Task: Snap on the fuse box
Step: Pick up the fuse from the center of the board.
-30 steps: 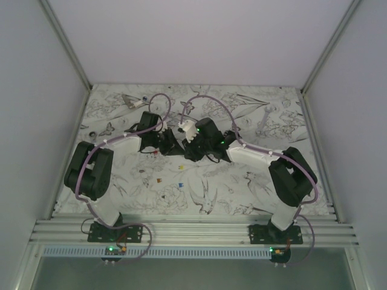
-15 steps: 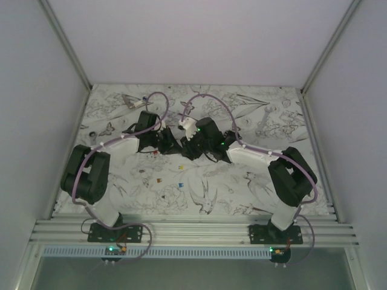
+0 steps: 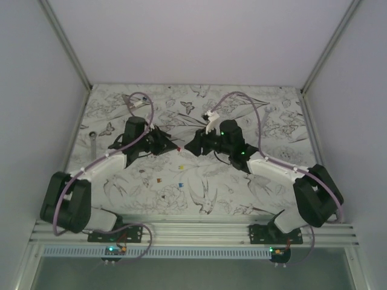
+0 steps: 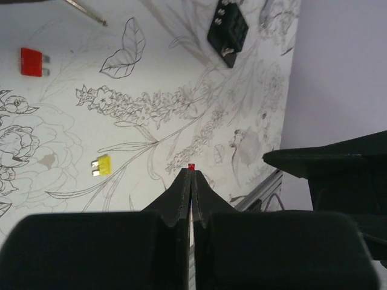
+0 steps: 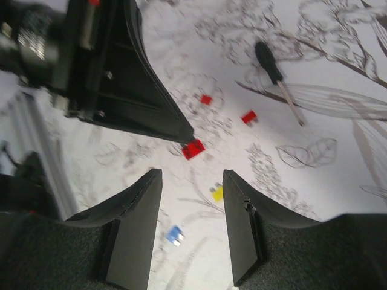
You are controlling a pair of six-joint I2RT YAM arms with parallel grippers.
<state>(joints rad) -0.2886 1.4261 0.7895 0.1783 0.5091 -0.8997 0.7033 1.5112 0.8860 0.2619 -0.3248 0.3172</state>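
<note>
Presently my left gripper pinches a red plastic fuse, black squarish plastic fuse box ahead of it on floral-printed sheet; right gripper spread.

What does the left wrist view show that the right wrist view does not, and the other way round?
Only the left wrist view shows the fuse box, lying on the table far ahead of the fingers. Only the right wrist view shows the black handle of the screwdriver and a blue fuse. Both show the left gripper, shut on a red fuse, and a yellow fuse lying loose on the table.
</note>
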